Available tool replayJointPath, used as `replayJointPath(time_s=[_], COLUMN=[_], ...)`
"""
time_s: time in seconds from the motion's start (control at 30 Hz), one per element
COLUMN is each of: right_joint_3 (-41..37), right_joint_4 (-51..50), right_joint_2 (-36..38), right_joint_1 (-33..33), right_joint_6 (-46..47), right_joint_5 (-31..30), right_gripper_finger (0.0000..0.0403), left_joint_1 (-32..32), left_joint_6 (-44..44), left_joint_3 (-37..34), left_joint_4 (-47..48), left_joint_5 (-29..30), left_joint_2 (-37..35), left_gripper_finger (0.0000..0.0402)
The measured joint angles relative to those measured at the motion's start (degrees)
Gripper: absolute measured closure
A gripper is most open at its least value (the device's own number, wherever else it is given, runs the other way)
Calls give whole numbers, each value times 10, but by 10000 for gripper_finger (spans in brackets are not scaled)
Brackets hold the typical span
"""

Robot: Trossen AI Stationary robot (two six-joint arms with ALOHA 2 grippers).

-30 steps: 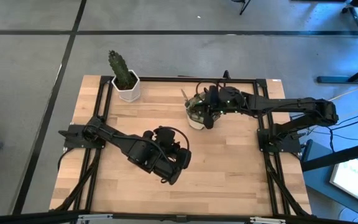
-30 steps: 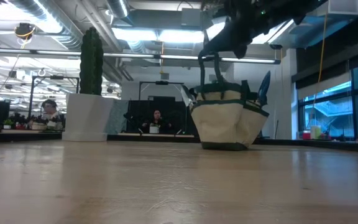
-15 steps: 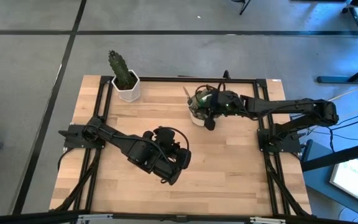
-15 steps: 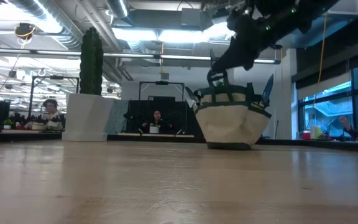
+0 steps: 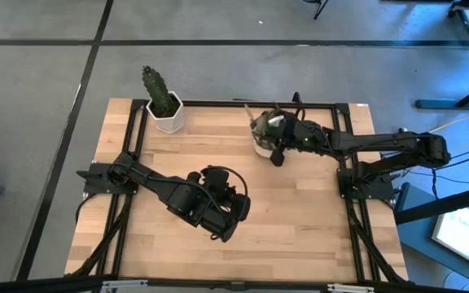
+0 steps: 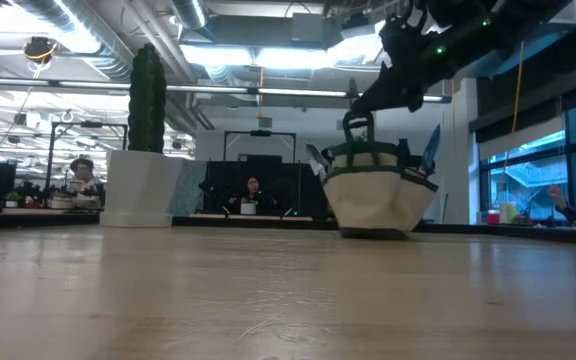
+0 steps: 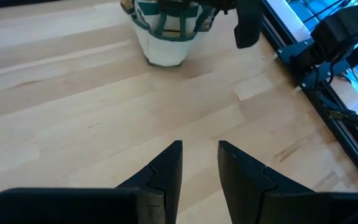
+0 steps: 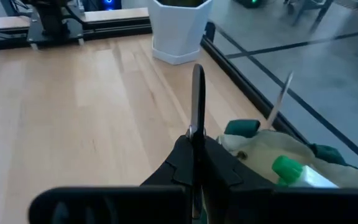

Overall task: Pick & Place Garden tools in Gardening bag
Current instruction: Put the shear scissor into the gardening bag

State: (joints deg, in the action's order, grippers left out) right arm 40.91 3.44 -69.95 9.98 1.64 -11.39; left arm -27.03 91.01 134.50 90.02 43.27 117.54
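Note:
The gardening bag [image 5: 264, 138] stands near the table's far edge; in the low view the gardening bag [image 6: 378, 200] rests on its base. Garden tools stick out of its mouth: a green spray bottle [image 8: 286, 168], a thin silver tool [image 8: 281, 93] and a blade [image 6: 428, 145]. My right gripper [image 5: 276, 153] is just above the bag on its near side, shut on its dark handle strap. My left gripper [image 7: 199, 152] hovers over the middle of the table, open a little, with nothing between its fingers. My right gripper pinches the bag's dark handle strap [image 8: 197, 93] between its two shut fingers; the strap stands edge-on out of them. The fingers reach nearly level from the table's right, slanting slightly down. The handle loop [image 6: 356, 125] stands above the bag, which sits upright on the table.
A cactus in a white hexagonal pot [image 5: 168, 114] stands at the far left corner. A black frame rail [image 5: 344, 163] runs along the table's right side. Bare wood lies between the bag and my left arm [image 5: 186, 199]. People sit in the room beyond the table.
My right gripper has gone down and toward the table's far edge, still shut on the strap. The bag has slid along the table with it toward the far edge, staying upright, and its handle loop now stands lower above the bag.

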Motion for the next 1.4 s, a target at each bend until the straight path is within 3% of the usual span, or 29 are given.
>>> replayJointPath(time_s=[0.57,0.9,1.4], right_joint_3=[0,-56,-61], right_joint_4=[-27,65,76], right_joint_2=[-34,-43,-43], right_joint_1=[1,14,22], right_joint_6=[20,55,116], right_joint_5=[-18,10,-3], right_gripper_finger=[392,392,392], left_joint_1=[13,13,13], left_joint_6=[-18,-12,-7], left_joint_3=[0,0,0], left_joint_4=[0,0,0], left_joint_5=[-12,-15,-19], left_joint_2=[0,0,0], left_gripper_finger=[304,304,304])
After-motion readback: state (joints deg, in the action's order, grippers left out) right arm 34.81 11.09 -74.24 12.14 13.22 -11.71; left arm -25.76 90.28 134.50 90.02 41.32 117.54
